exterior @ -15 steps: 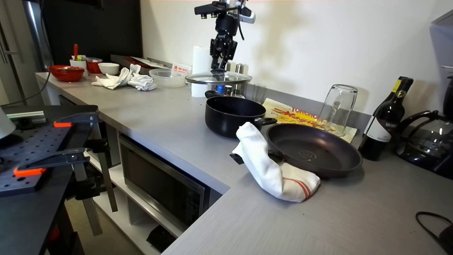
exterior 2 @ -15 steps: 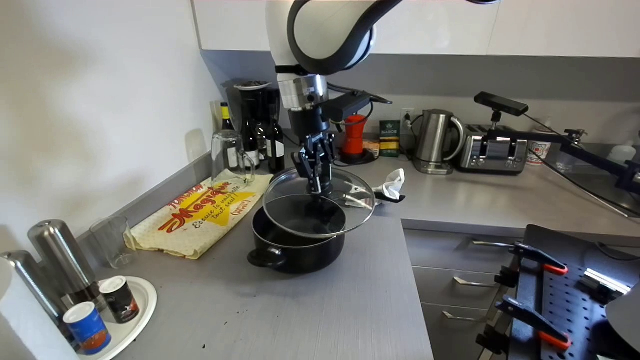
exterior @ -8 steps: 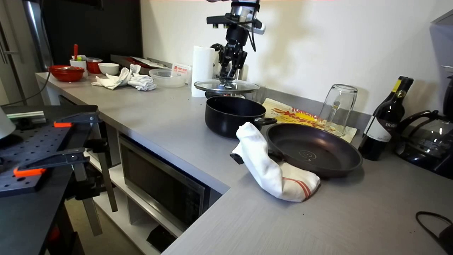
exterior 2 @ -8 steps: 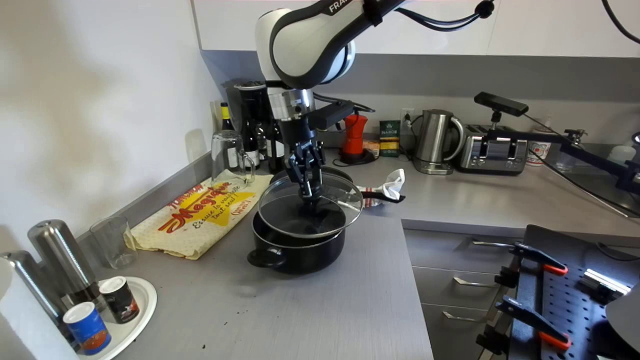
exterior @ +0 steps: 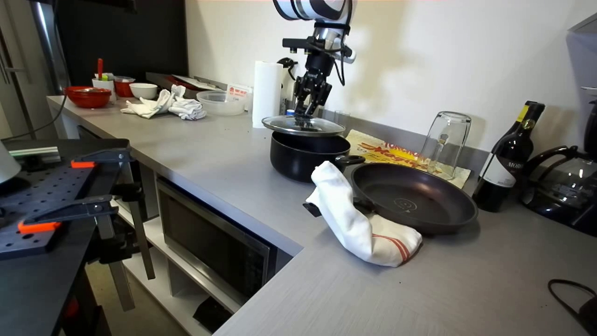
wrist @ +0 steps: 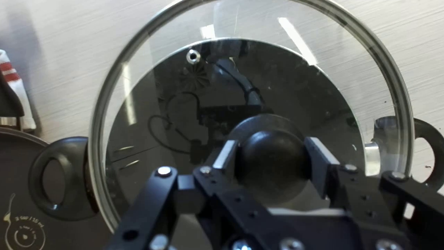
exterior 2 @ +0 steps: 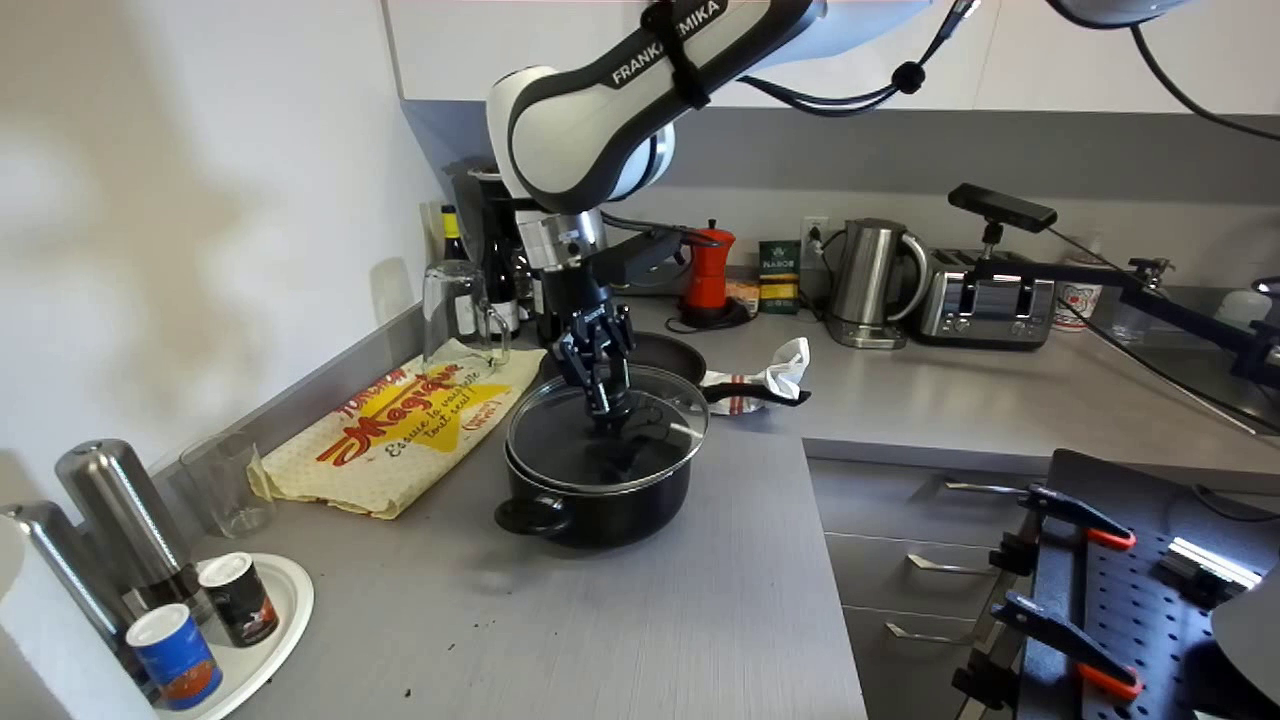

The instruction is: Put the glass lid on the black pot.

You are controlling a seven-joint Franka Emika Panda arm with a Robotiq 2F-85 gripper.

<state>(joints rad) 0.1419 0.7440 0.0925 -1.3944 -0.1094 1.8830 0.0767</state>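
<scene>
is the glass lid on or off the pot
Off: the tool holds the glass lid above the black pot, a gap showing between them.

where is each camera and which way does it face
An exterior view: at the frying pan end, looking along the counter; gripper and arm's end show.
An exterior view: at the paper towel end, looking toward the kettle; gripper and more arm show.
Wrist view: mounted above the gripper, looking down at the lid; fingers show.
Both exterior views share the gripper, lid, pot and frying pan, from roughly opposite ends.
</scene>
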